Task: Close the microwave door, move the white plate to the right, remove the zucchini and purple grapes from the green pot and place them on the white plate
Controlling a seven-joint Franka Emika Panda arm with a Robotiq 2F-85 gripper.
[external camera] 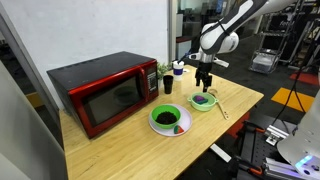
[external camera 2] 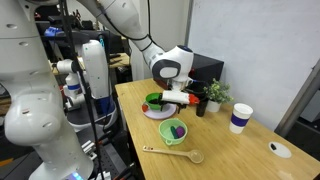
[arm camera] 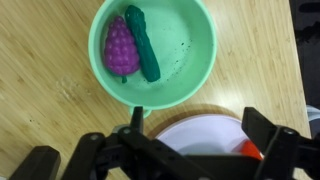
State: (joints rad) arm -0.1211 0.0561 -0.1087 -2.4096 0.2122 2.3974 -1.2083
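The microwave door (external camera: 110, 100) looks shut on the red microwave. In the wrist view the green pot (arm camera: 185, 45) holds the purple grapes (arm camera: 120, 47) and the dark green zucchini (arm camera: 143, 42) side by side. The white plate (arm camera: 200, 138) lies just beside the pot and under my open gripper (arm camera: 200, 125), whose fingers (arm camera: 262, 128) are empty. An orange-red piece (arm camera: 252, 150) shows at the plate's edge. In both exterior views the gripper (external camera: 205, 80) (external camera 2: 185, 97) hovers above the table near the plate (external camera: 184, 130) (external camera 2: 150, 114) and the pot (external camera: 203, 100) (external camera 2: 175, 131).
A bright green bowl (external camera: 167, 117) with dark contents sits on the plate. A wooden spoon (external camera 2: 170, 153) lies near the table's front edge. A paper cup (external camera 2: 240, 118), a small potted plant (external camera 2: 213, 95) and a small white disc (external camera 2: 279, 149) stand nearby.
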